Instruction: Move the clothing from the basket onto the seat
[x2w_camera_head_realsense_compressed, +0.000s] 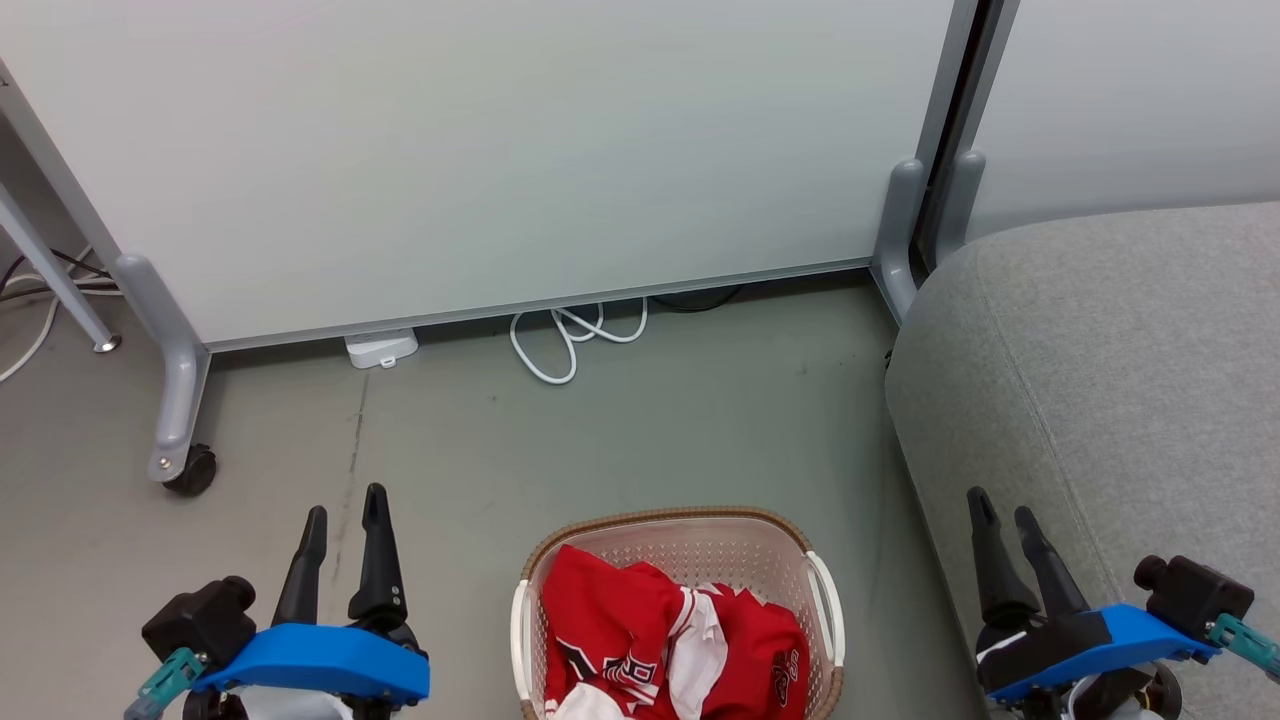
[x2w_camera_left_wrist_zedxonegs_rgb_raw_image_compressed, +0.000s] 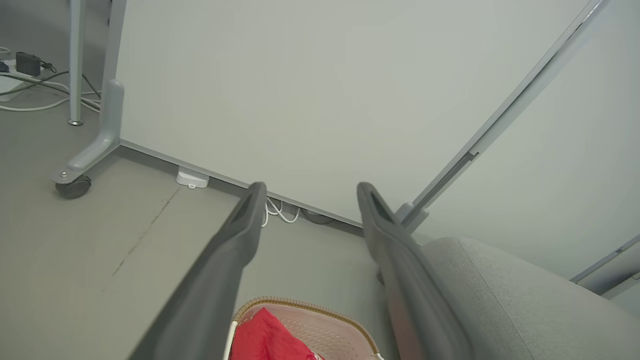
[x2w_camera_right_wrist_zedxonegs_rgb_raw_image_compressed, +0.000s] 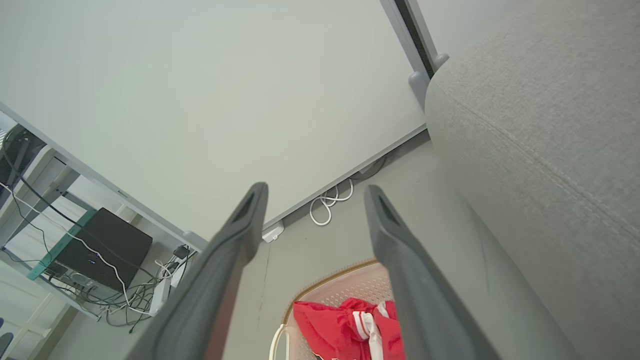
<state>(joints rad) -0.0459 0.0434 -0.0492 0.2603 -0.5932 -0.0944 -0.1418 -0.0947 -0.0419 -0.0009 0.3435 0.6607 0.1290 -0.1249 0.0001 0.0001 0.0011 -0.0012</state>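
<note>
**Opening stance, laundry transfer.** The oval laundry basket (x2w_camera_head_realsense_compressed: 650, 518), cream perforated plastic with a brown woven-look rim, stands on the grey floor (x2w_camera_head_realsense_compressed: 700, 420) directly before the robot, between its two arms. The red-and-white sports clothing (x2w_camera_head_realsense_compressed: 610, 620) lies crumpled inside it, with a small dark logo on a fold at the right side. The grey upholstered seat (x2w_camera_head_realsense_compressed: 1120, 360) rises just beside the basket on the robot's right, and no garment lies on the part in view.

The left gripper (x2w_camera_head_realsense_compressed: 346, 502) hangs over open floor to the basket's left. The right gripper (x2w_camera_head_realsense_compressed: 1001, 503) is poised at the seat's rounded front edge. Both have their dark fingers parted with nothing between them, and neither touches cloth or basket. A rolling partition panel (x2w_camera_head_realsense_compressed: 500, 150) and a looped white cable (x2w_camera_head_realsense_compressed: 570, 345) lie well behind.

**Step in hand, by judgement:** the first reach, with no garment lifted yet. The next move calls for one arm to swing inward and descend into the basket. It should pinch a raised fold of fabric rather than the plastic wall. It should then lift high enough for trailing cloth to clear the rim before carrying it rightward onto the cushion.
</note>
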